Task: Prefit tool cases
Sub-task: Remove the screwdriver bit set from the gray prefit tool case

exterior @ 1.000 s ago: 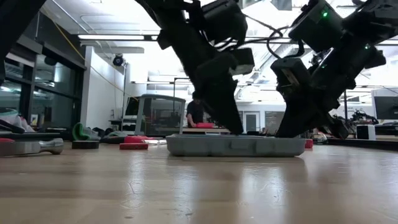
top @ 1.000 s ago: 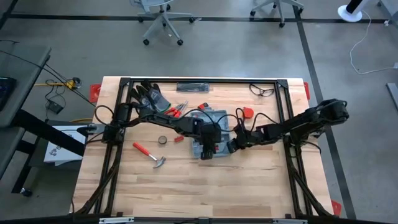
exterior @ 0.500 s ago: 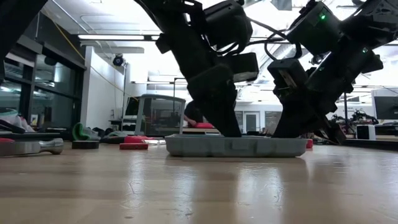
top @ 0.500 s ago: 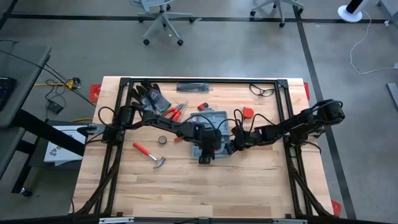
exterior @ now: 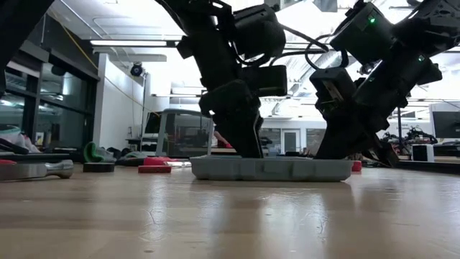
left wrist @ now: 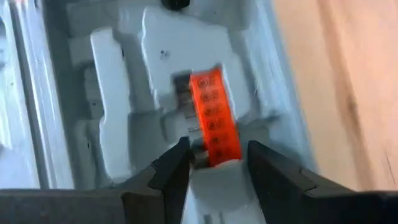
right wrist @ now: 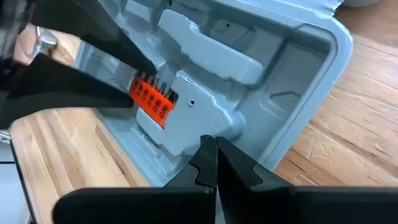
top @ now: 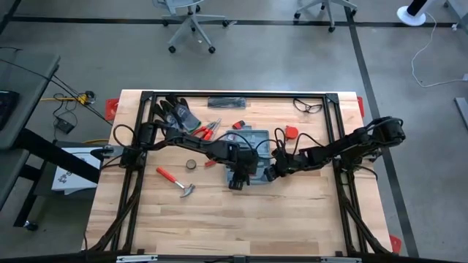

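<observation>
The blue-grey tool case (top: 252,140) lies open on the table, its moulded recesses facing up; its base rests flat in the low view (exterior: 266,169). An orange bit holder (left wrist: 214,118) sits in a recess of the case. My left gripper (top: 238,178) reaches down into the case and is part open around the near end of that holder (right wrist: 152,96). My right gripper (top: 269,174) is shut, and its tips (right wrist: 211,144) are at the case's inner wall by the rim. My left gripper holds its two fingers apart at the near end of the orange bit holder (left wrist: 217,155), one on each long side. The fingers slant down from above and lie along the holder. The holder's far part lies in the case's recess. My right gripper presses its shut fingertips (right wrist: 208,149) against the moulded inside of the case (right wrist: 186,134) close to the rim, slanting down from the table's right side. The case stays flat on the table.
A red-handled hammer (top: 175,180), a tape roll (top: 191,165), red-handled pliers (top: 207,130) and dark gloves (top: 175,113) lie left of the case. A red object (top: 292,132), glasses (top: 308,107) and a black strip (top: 228,102) lie behind it.
My left gripper has gone down and a little toward the table's left edge, lowering its open fingers to the orange bit holder in the case. My right gripper has shifted slightly toward the case. The case has stayed where it was.
</observation>
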